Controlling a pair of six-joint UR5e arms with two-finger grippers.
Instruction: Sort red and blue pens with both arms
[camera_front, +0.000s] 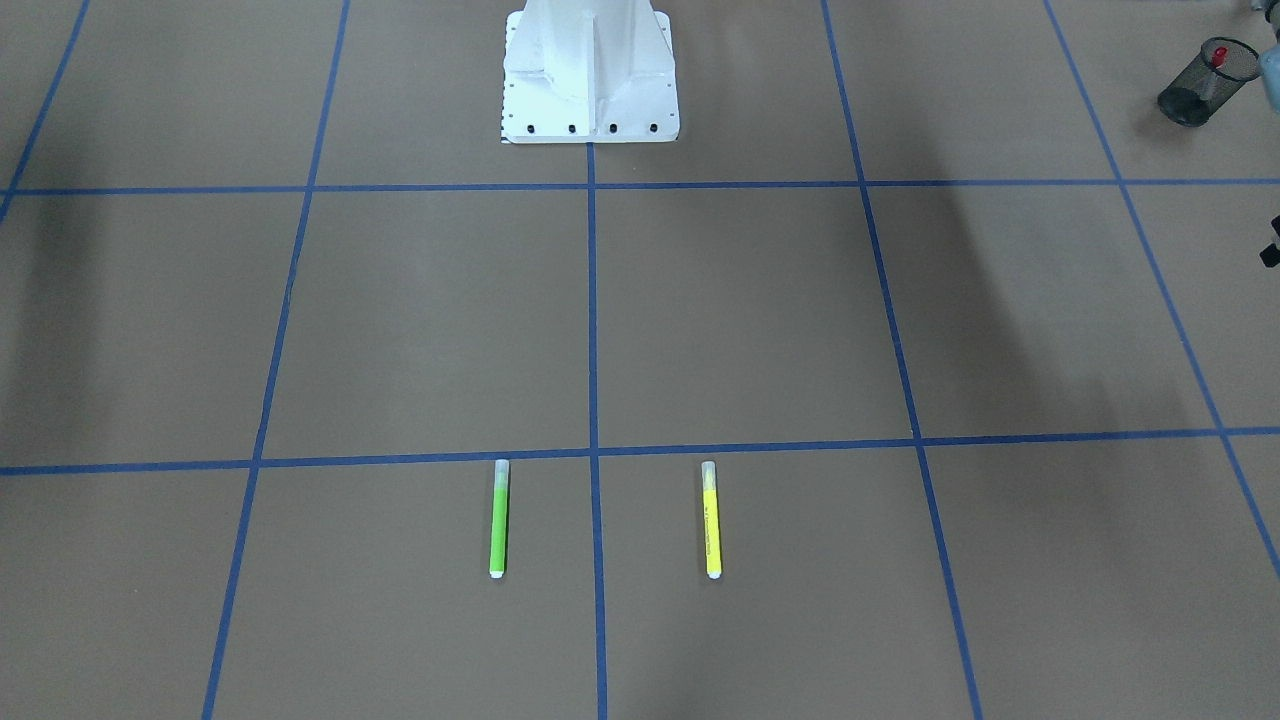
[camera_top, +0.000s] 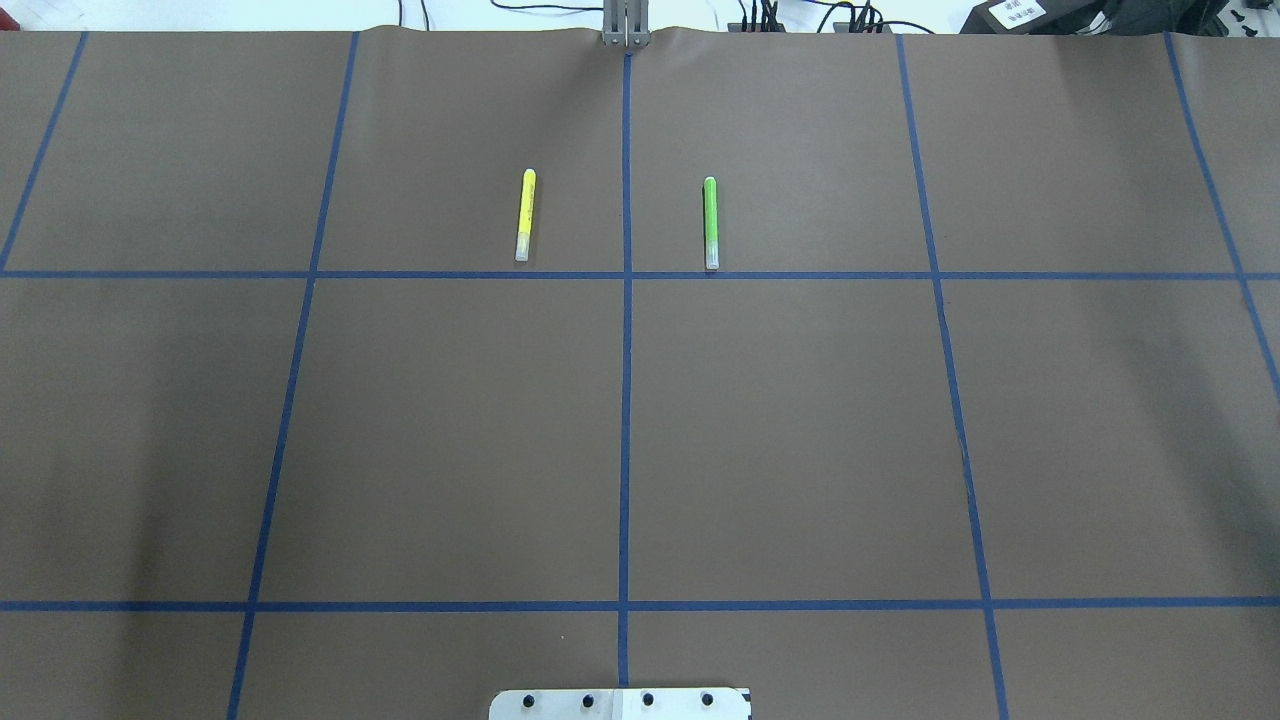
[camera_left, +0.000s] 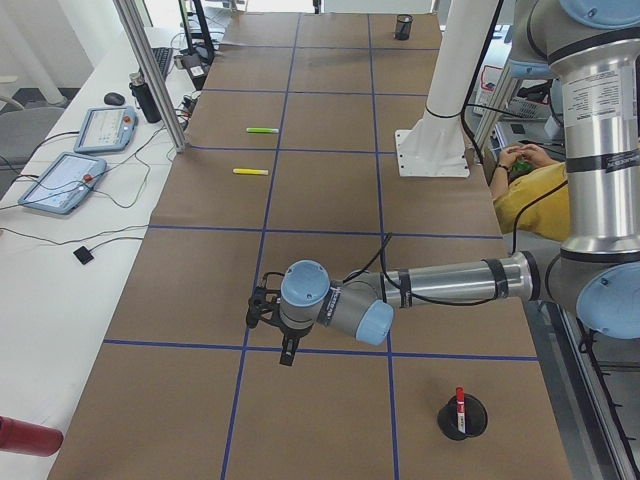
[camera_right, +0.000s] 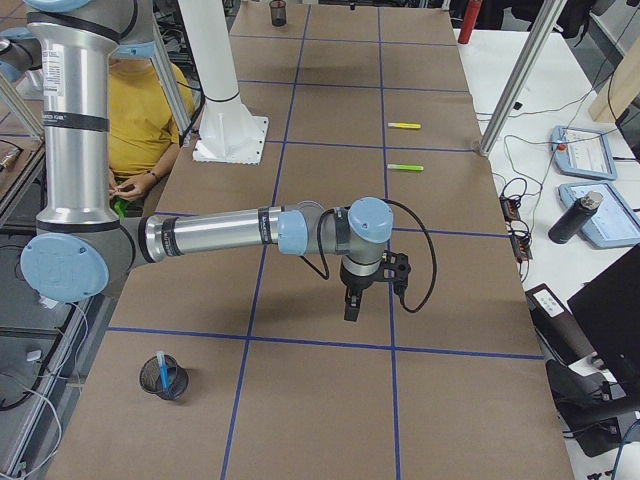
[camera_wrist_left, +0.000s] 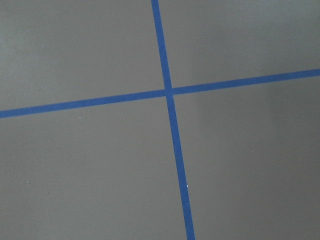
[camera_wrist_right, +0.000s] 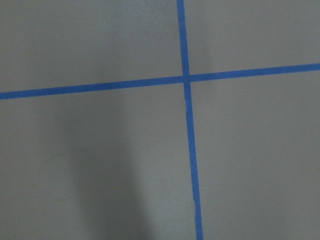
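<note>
Sort looks done to us. The red pen (camera_left: 460, 400) stands in the mesh cup (camera_left: 447, 422), base side and outboard of the left gripper (camera_left: 287, 356). The blue pen (camera_right: 161, 368) stands in the other mesh cup (camera_right: 176, 386), in the same spot relative to the right gripper (camera_right: 351, 312).

Both grippers hang over bare paper, pointing down, with nothing visibly carried. The fingers are spread wide on both. Only the side views show them, and each wrist cam sees just a tape crossing (camera_wrist_left: 168, 91), no fingers.

Risks we see:
- Retract: each cup sits toward the base from its gripper. A low swing home could clip it. Light mesh with a tall pen leaning inside probably tips easily, and then the pen rolls out.
- False pick: the green marker (camera_front: 499, 520) and yellow marker (camera_front: 712, 520) lie well apart from both grippers, inboard. If another grasp cycle fires, a loose colour match could grab one and spoil a cup.
- A person (camera_right: 150, 110) sits by the base, behind the right gripper's arm. A wide elbow swing would get close.
</note>
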